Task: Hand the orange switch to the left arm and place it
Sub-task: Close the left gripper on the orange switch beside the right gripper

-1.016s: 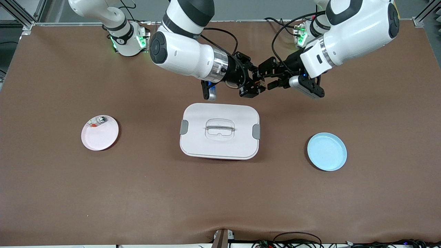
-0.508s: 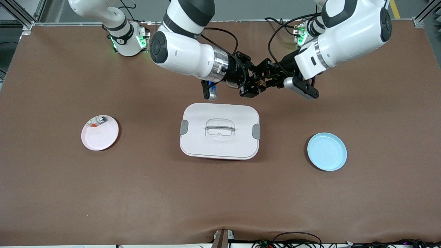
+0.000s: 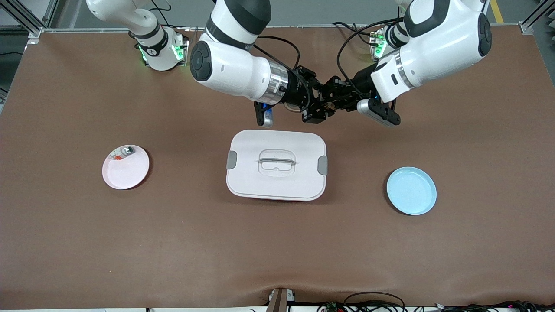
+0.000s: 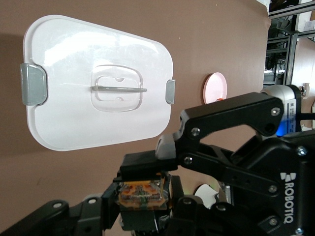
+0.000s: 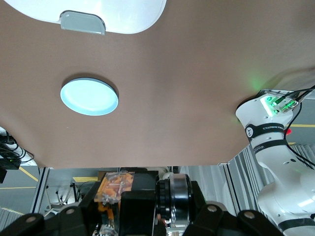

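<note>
Orange-banded and tiny, the orange switch hangs in mid-air between the two arms, over bare brown surface on the robots' side of the box and clear of its lid. Both pincers appear clamped on it at once: the right pincer holds it from one end, and the left pincer has its fingers drawn narrow onto the same part, so this looks like the handover itself. To do it well, I judge the right pincer should let go only once the left grip is firm, opening without any sideways tug, since so small a part could twist or drop. The right arm should then back straight away before the left arm moves. The light-blue plate, toward the left arm's end of the surface, seems the likely destination, and the carry should stay high or skirt the box. A pink plate with a small clear-and-grey part lies toward the right arm's end.
</note>
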